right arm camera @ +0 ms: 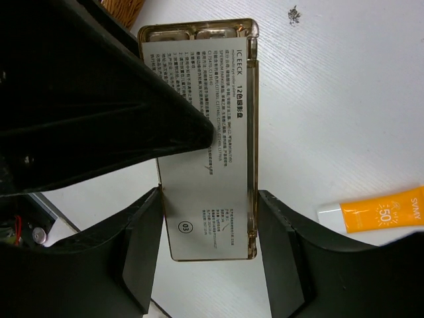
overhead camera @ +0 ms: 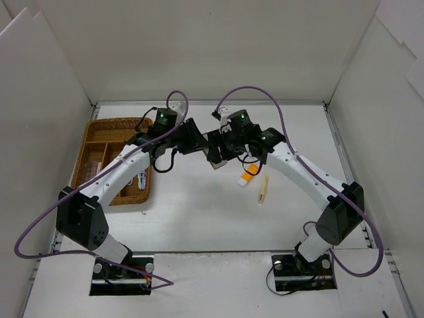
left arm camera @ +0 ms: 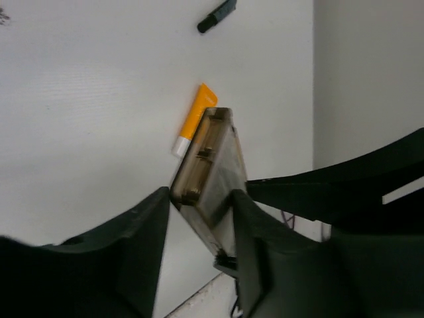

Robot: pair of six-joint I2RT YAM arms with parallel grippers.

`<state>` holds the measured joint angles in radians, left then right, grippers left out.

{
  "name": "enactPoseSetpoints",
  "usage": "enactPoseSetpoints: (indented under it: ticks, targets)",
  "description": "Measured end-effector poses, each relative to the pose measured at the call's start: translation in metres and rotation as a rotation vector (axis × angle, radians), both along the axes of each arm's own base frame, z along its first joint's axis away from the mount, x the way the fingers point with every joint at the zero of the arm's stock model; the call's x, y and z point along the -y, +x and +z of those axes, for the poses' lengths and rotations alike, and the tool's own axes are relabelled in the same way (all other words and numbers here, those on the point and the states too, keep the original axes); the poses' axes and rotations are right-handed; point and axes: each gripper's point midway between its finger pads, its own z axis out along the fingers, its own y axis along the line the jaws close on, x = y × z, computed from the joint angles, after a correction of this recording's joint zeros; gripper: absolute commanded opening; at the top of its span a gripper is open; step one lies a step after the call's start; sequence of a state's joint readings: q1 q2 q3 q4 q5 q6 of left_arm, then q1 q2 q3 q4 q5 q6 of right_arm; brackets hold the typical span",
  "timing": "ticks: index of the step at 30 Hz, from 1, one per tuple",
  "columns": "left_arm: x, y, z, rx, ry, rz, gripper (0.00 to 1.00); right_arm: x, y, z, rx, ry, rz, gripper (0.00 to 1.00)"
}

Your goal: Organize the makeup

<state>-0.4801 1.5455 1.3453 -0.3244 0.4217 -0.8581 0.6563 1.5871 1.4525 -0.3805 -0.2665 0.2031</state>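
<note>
Your left arm [overhead camera: 112, 175] arcs up from its base at the near left and reaches over the corner of the wicker tray [overhead camera: 116, 122], its wrist turned in toward mid-surface. Your right arm [overhead camera: 311, 175] mirrors that arc from the near right. The two wrists meet nose to nose above the middle of the surface [overhead camera: 199, 212]. The long brown eyeshadow palette [right arm camera: 205, 132] sits between them, lifted off the surface. Right pincer [right arm camera: 209, 193]: jaws about half apart and clamped across the palette's width near one end, with a finger pressed on each long edge and the printed label side facing its camera. Left pincer [left arm camera: 201, 195]: jaws partly closed around the other end. In its own view the palette stands tilted and spans from one finger to the other. In the right wrist view one left finger [right arm camera: 99, 112] lies across the label. You cannot tell from these views whether the left pincer is gripping firmly or only bracketing the palette. The orange tube [right arm camera: 377, 213] lies flat on the surface just beside and below the right pincer, untouched. A wooden stick [overhead camera: 264, 189] lies near the tube, on its right. A black pencil [left arm camera: 217, 16] lies on the surface farther out, well apart from both pincers. The tray stands at the left of the surface, with a few items in its compartments too small to identify.
</note>
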Motion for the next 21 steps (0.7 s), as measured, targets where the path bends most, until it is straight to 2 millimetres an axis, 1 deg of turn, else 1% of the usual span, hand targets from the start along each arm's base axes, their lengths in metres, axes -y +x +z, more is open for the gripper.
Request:
enactPoseSetpoints:
  ticks: [1,2,3,4,5,6,7,8,9,11,14,15,16,17,19,21]
  targets:
    - [0.003,0.000,0.003,0.009,-0.013,-0.009,0.20,-0.001,0.000,0.000,-0.001,0.004,0.002,0.05]
    - [0.006,0.001,0.006,0.014,-0.026,-0.012,0.14,-0.001,0.000,0.000,-0.002,0.005,0.002,0.05]
    - [0.009,0.000,0.011,0.020,-0.047,-0.024,0.05,-0.001,-0.001,-0.001,-0.006,0.004,-0.002,0.06]
    - [0.012,-0.001,0.015,0.031,-0.058,-0.040,0.00,-0.001,-0.001,-0.002,-0.010,0.007,-0.004,0.08]
    - [0.013,-0.001,0.017,0.036,-0.063,-0.044,0.00,0.000,0.000,-0.001,-0.011,0.014,-0.006,0.10]
    - [0.015,-0.002,0.019,0.039,-0.072,-0.055,0.00,0.000,0.000,0.001,-0.010,0.019,-0.006,0.20]
    - [0.015,-0.002,0.020,0.040,-0.078,-0.057,0.00,0.000,0.001,0.002,-0.007,0.023,-0.007,0.27]
    - [0.015,-0.001,0.020,0.041,-0.080,-0.057,0.00,0.000,0.001,0.003,-0.005,0.025,-0.008,0.36]
    - [0.015,-0.001,0.020,0.042,-0.079,-0.057,0.00,0.000,0.001,0.003,-0.006,0.024,-0.009,0.55]
    - [0.014,-0.001,0.020,0.044,-0.072,-0.054,0.00,0.000,0.001,0.002,-0.009,0.027,-0.016,0.71]
    - [0.008,0.001,0.014,0.035,-0.045,-0.038,0.00,0.000,0.000,0.003,-0.007,0.030,-0.021,0.82]
    - [0.003,0.002,0.011,0.029,-0.030,-0.032,0.00,0.002,-0.001,0.003,-0.003,0.028,-0.027,0.86]
    - [-0.002,0.004,0.009,0.025,-0.016,-0.022,0.00,0.004,-0.002,0.004,0.002,0.026,-0.032,0.88]
    - [-0.010,0.006,0.005,0.021,0.008,-0.008,0.00,0.006,-0.002,0.004,0.008,0.025,-0.037,0.90]
    - [-0.030,0.012,0.001,0.016,0.072,0.028,0.00,0.016,-0.006,0.007,0.020,0.022,-0.056,0.91]
    - [-0.060,0.021,0.004,0.018,0.168,0.088,0.00,0.031,-0.009,0.010,0.037,0.020,-0.086,0.92]
